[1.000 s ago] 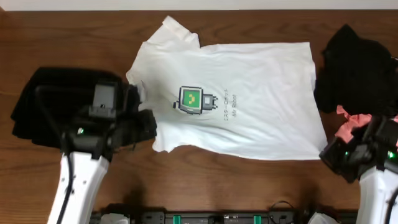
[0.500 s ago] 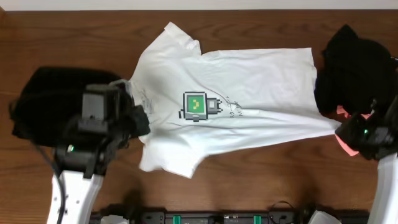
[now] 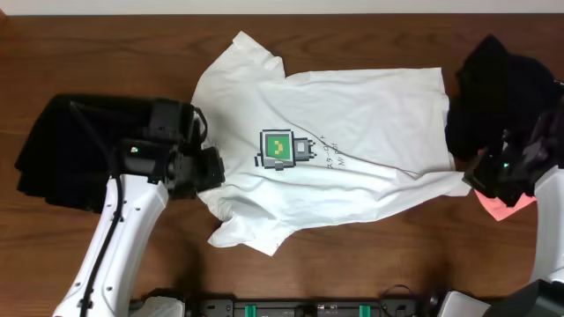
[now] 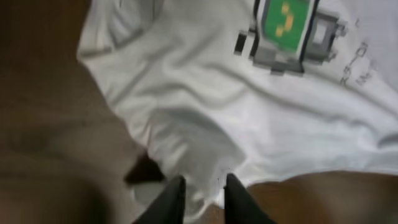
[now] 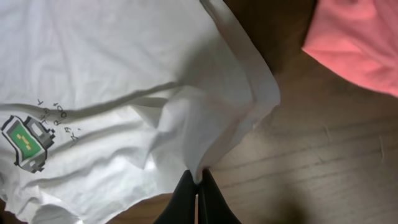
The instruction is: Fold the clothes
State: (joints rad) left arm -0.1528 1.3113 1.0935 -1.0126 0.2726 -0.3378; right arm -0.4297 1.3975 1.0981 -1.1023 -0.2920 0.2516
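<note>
Left claw [image 4: 204, 196], near the desk's [image 3: 352, 273] front-left, has its jaws a little apart over the white T-shirt's [image 3: 352, 132] lower sleeve; it looks released, with loose cloth under the gap. The right claw [image 5: 198, 199], towards the front-right, is clenched on the shirt's hem corner, fabric pinched at its tips. Just beside it lies a pink garment [image 5: 354, 43].

The shirt lies print-up across the middle of the desk, creased diagonally, its near sleeve rumpled. One black garment [image 3: 62, 141] lies by the left edge under the left arm, another [image 3: 502, 88] in the far-right corner.

With only the right end held, a pull could drag the whole shirt sideways and deepen the creases instead of flattening it. The hem could also catch the pink garment, and the rumpled sleeve could end up trapped inside a fold.
</note>
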